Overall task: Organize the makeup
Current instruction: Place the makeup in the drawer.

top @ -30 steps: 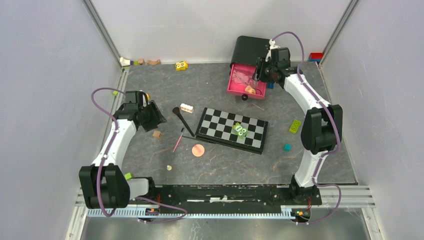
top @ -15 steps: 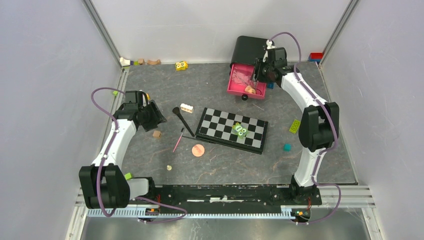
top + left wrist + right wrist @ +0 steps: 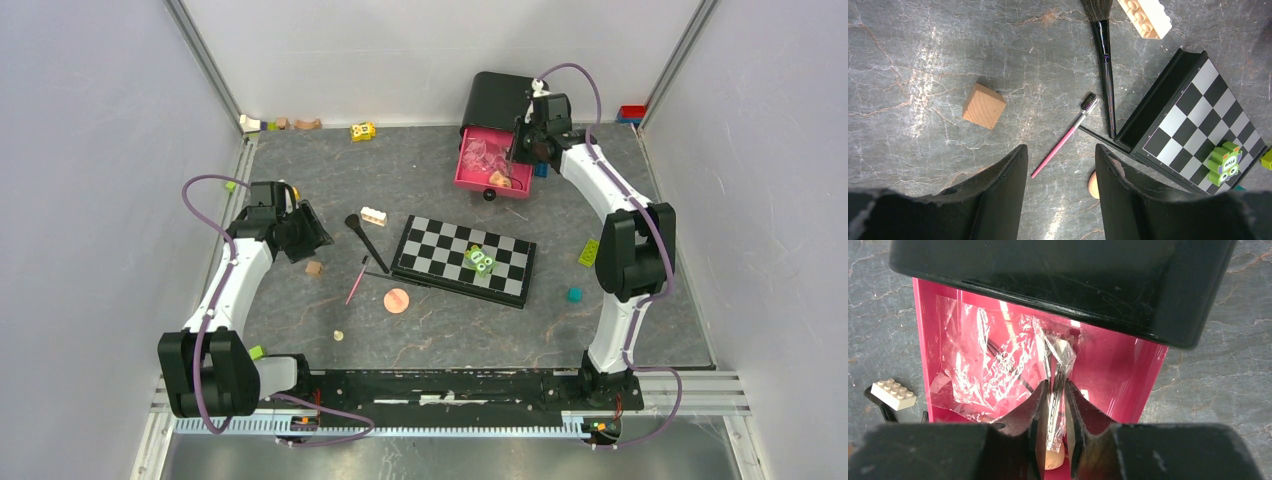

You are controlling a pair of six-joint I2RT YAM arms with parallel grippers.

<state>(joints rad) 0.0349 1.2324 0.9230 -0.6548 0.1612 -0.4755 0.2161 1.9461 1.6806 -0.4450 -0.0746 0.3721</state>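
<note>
2 findings: my right gripper (image 3: 1054, 390) pinches clear wrapper (image 3: 983, 350) in pink box (image 3: 1108, 365), far worktop (image 3: 923, 50) edge; my left gripper (image 3: 1060, 155) half-open, empty.

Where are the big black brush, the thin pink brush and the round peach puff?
black brush (image 3: 1105, 75): left wrist view, mid handle.
thin pink brush (image 3: 1057, 146): left wrist view, pink handle.
peach puff (image 3: 397, 300): top view, its centre.

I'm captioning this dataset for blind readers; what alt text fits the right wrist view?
The right pincer pinches a crinkled clear plastic bag inside an open pink plastic box, with a glossy black housing across the top of the frame. A cream toy brick lies on the grey marbled tabletop at the left.
</note>
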